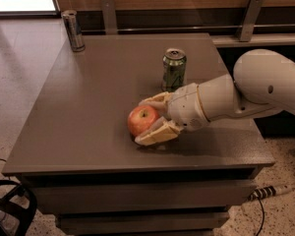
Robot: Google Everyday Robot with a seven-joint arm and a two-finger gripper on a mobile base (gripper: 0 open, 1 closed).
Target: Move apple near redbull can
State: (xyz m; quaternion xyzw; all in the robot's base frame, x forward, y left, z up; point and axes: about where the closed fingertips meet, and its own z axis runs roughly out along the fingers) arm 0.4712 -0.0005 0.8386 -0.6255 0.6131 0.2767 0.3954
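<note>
The red-orange apple (pixel 141 120) rests on the grey table (pixel 88 107) near its front middle. My gripper (pixel 143 122) reaches in from the right. Its two tan fingers (pixel 157 133) lie at the apple's far and near sides, not yet shut on it. The apple still touches the tabletop. The redbull can (pixel 73 31), tall, slim and silver-blue, stands upright at the table's far left corner, well away from the apple and the gripper.
A shorter green can (pixel 174 69) stands upright just behind the gripper's wrist. My white arm (pixel 265 87) spans the table's right side. A wooden wall and rail run behind the table. A cable (pixel 268 193) lies on the floor at the right.
</note>
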